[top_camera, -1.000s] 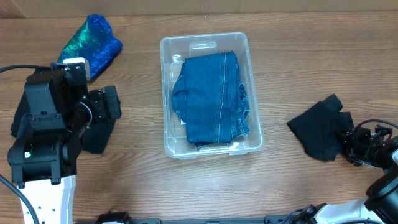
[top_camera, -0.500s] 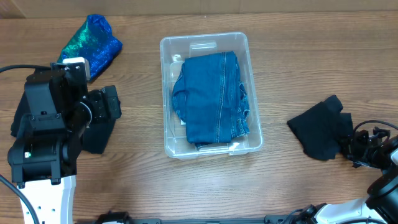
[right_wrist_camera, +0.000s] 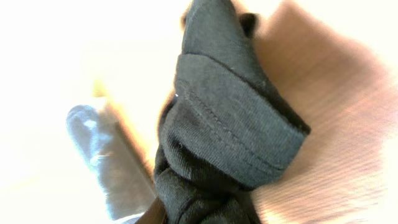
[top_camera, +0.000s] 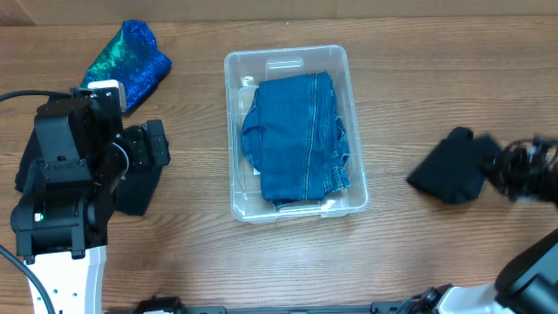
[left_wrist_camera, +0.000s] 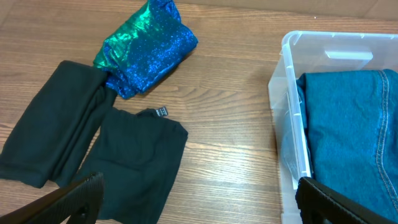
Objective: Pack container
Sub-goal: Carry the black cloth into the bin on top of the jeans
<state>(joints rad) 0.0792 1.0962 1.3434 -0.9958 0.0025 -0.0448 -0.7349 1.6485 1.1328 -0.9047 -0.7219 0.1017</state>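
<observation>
Wooden table (top_camera: pixel 418 87). Clamped on black cloth (top_camera: pixel 449 174) with right gripper (top_camera: pixel 495 166), left gripper (top_camera: pixel 155 146) gaping empty. Lift clear over container (top_camera: pixel 286 51) rim, drop onto jeans (top_camera: pixel 301 131).

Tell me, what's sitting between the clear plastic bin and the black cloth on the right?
Nothing but bare wooden table. The overhead view shows that stretch between the container and the black cloth free of any item.

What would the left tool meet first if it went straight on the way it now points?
Probably the bare table, in the gap between the black cloth and the container. Depth is hard to judge.
</observation>
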